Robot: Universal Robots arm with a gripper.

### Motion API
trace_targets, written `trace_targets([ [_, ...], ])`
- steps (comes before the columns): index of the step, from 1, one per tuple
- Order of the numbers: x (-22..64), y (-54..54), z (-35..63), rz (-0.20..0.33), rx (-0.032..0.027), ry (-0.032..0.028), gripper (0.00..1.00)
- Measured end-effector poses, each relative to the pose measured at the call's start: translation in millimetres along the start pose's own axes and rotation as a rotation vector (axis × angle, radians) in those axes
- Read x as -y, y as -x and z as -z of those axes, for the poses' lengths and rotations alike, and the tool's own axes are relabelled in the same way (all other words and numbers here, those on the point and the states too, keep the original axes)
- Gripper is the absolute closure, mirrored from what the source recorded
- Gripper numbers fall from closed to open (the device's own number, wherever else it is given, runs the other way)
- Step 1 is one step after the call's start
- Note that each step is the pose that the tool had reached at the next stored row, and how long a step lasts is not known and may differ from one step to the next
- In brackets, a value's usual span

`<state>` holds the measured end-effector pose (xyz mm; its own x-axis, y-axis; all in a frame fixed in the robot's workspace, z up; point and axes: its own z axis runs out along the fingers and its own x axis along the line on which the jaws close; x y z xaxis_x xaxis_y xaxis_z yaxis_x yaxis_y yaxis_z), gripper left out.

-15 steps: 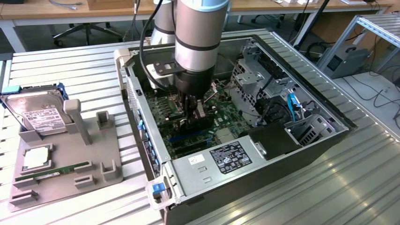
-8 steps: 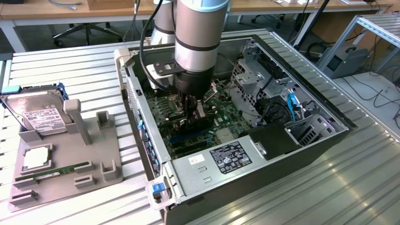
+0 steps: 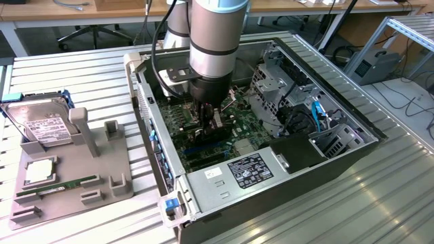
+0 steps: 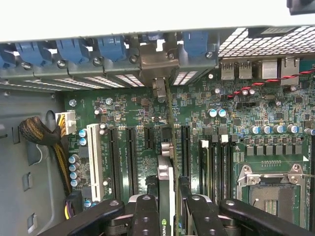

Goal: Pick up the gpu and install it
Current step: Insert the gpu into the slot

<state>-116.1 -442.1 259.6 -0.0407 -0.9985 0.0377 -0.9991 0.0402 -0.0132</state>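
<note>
The gpu (image 4: 170, 147) shows edge-on in the wrist view, a thin green card with a dark cooler. It runs from between my fingers to its silver bracket (image 4: 158, 88) at the case's rear slot openings. My gripper (image 4: 170, 216) is shut on it, one black finger (image 4: 146, 216) on each side. The card stands upright over the motherboard (image 4: 236, 113), between the black expansion slots (image 4: 129, 157). In the exterior view my gripper (image 3: 207, 124) reaches down inside the open computer case (image 3: 339, 122), with the dark gpu (image 3: 215, 133) below it. Whether the card sits in a slot I cannot tell.
A drive cage (image 3: 271, 84) and blue cables (image 3: 316, 113) crowd the case on the exterior view's right. Blue slot latches (image 4: 74, 49) line the rear wall. A grey fixture tray (image 3: 101, 170) on the exterior view's left holds a hard drive (image 3: 40, 124), a processor (image 3: 39, 170) and a memory stick (image 3: 58, 188).
</note>
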Motion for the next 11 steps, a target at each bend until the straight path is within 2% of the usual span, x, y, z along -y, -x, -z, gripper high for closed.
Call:
trace_targets([
  [3,2.5,0.3,-0.8,0.000,0.0016,-0.0011,0.73],
  [5,5.5,0.2,-0.2,0.000,0.0004,0.0003,0.73],
  [11,6.1,0.3,-0.1,0.000,0.0000,0.0003,0.73],
])
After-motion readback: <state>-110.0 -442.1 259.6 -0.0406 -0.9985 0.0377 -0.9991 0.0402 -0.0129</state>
